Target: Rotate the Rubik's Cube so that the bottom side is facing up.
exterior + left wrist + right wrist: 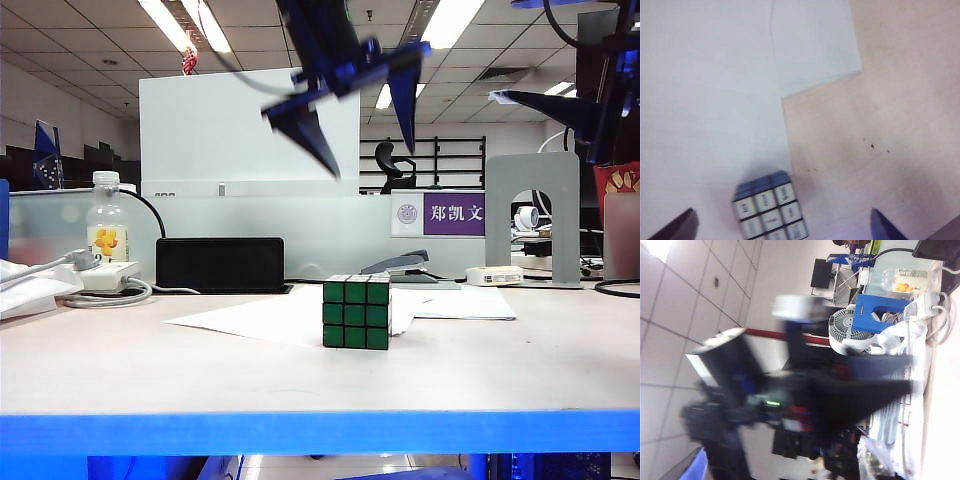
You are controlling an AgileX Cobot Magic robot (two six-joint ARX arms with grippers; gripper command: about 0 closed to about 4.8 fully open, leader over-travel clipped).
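The Rubik's Cube (356, 312) stands on the table at the corner of a white paper sheet, green face toward the exterior camera. My left gripper (372, 160) hangs high above it, open, its dark fingers spread and empty. In the left wrist view the cube (770, 211) shows a white top and a blue side, far below and between the two fingertips (680, 227). My right gripper (515, 50) is raised at the upper right, well away from the cube, its fingers apart with nothing between them. The right wrist view shows the blurred left arm (815, 395), not the cube.
White paper sheets (270, 318) lie under and behind the cube. Along the back stand a black box (220, 264), a bottle (107, 225), a power strip (105, 275), a stapler (400, 266) and a grey bookend (532, 215). The table's blue front edge (320, 430) runs across.
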